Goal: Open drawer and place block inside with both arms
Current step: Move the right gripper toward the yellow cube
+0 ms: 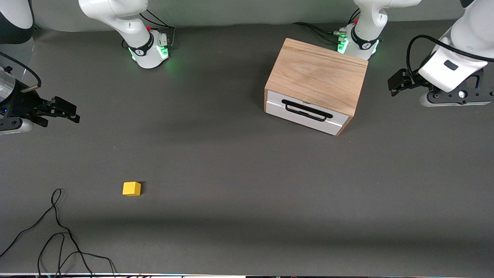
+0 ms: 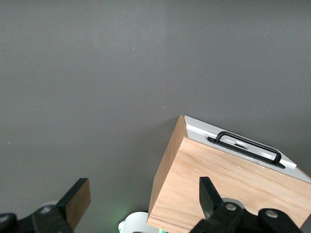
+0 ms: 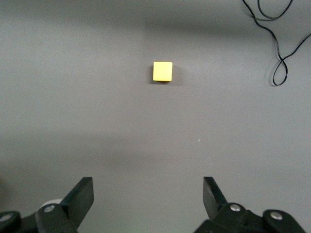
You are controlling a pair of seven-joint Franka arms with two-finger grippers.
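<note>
- Sitting shut in its wooden box (image 1: pixel 316 73), drawer (image 1: pixel 305 112), toward the left arm's end of the table (image 1: pixel 247 162).
- Lying on the table, block (image 1: pixel 131 189), toward the right arm's end, nearer the front camera than the box and well apart from it.
- Hovering beside the box with fingers spread wide and holding nothing, left gripper (image 2: pixel 141 208).
- Hanging wide apart and holding nothing over bare table, right gripper (image 3: pixel 148 199), block (image 3: pixel 162 71) lying clear of it.
- Trailing near the table's front edge, cable (image 1: pixel 58 231).
</note>
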